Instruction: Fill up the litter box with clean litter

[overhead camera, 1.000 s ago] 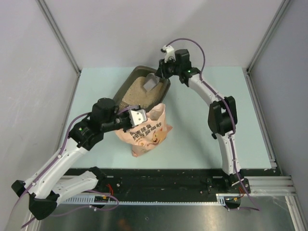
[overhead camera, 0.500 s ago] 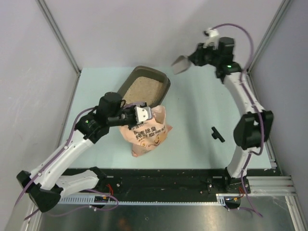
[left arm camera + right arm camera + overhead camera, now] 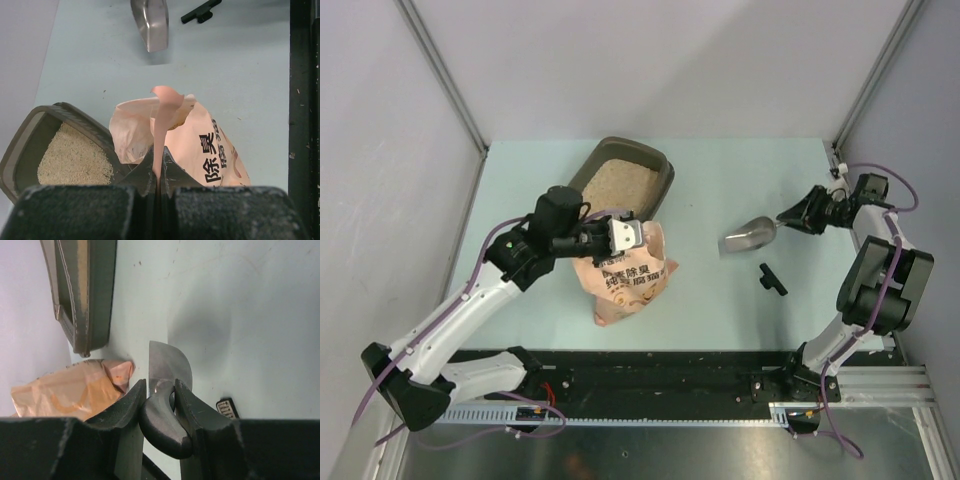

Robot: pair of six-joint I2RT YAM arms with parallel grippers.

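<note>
From above, the litter box [image 3: 662, 170] lies aslant toward the far edge of the bench, left of centre, with the clean litter [image 3: 617, 180] spread pale over its floor. Just nearer, touching its near end, stands the pink bag [image 3: 625, 285]; the left gripper [image 3: 635, 233] is at the bag's top. Toward the right edge the right gripper [image 3: 792, 217] holds a metal scoop [image 3: 748, 237] by its handle, and a small black piece [image 3: 772, 278] lies on the bench just nearer. The left wrist camera shows the left gripper [image 3: 157, 167] pinched tight on a fold of the bag's [image 3: 210, 150] mouth, with the litter box [image 3: 20, 150] and its litter [image 3: 75, 160] at the left and the scoop [image 3: 151, 22] beyond. The right wrist camera shows the right gripper [image 3: 160, 412] clamped on the scoop's dark handle, its bowl [image 3: 167, 365] ahead, the bag [image 3: 75, 385] and litter box [image 3: 90, 290] farther off.
</note>
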